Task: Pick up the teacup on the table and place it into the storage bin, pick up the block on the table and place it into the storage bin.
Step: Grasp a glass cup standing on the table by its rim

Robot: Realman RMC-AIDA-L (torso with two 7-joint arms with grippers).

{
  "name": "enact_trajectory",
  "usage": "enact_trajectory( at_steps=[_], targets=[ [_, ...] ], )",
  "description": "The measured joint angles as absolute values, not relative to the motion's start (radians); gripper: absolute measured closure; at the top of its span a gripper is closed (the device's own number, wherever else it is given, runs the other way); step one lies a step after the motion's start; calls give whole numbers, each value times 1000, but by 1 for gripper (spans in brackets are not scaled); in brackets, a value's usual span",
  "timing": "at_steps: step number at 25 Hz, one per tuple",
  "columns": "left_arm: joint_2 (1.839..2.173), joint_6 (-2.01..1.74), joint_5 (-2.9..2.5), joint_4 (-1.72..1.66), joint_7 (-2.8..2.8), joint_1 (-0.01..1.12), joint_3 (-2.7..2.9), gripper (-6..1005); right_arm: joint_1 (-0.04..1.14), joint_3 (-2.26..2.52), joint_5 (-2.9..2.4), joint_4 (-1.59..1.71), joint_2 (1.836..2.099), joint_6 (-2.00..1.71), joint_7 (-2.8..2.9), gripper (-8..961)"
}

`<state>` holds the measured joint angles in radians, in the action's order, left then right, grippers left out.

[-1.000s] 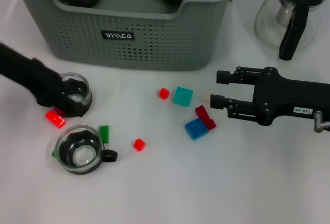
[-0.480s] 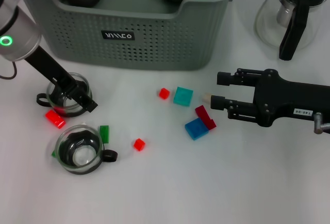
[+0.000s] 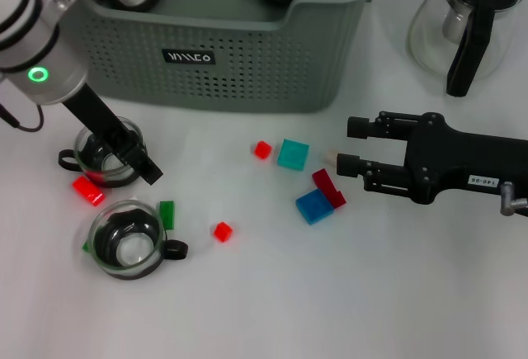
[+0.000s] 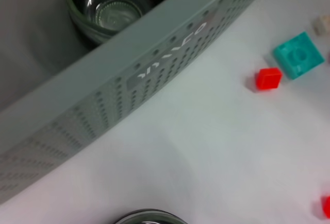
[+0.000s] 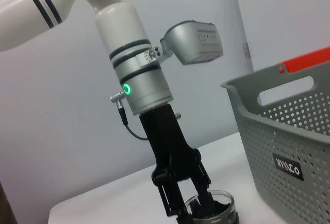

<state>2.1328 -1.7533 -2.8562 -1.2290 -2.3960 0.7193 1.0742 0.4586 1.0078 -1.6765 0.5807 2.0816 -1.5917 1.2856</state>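
Your target, the small clear glass teacup with the black side handle, sits on the white table just in front of the grey-green perforated storage bin, near its left end. Your left gripper is right on it, coming down from above with one finger inside the rim and one outside; the right wrist view shows the fingers about the cup's wall, though you can't tell for certain whether they bite. The bin lies directly behind the cup, so once you have a sure grip your move looks like straight up, then back over the tall front wall. Mind that wall, and the two dark cups already inside. A second glass teacup and a red block crowd the near side. Your right gripper hangs spread and empty beside the teal block and blue block.
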Motion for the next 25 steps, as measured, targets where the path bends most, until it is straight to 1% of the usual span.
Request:
enact_trajectory(
  at_steps=[17,25],
  targets=[
    [2118,-1642,-2858,-1073,-2483,746,1148,250,459,1011,-1677,580,2082,-1596,1287,312],
    [2112,-1615,-2858,-1062,-2525,748,1160,260,454,1014,-1677,572,2078,-1601,1287,312]
  ],
)
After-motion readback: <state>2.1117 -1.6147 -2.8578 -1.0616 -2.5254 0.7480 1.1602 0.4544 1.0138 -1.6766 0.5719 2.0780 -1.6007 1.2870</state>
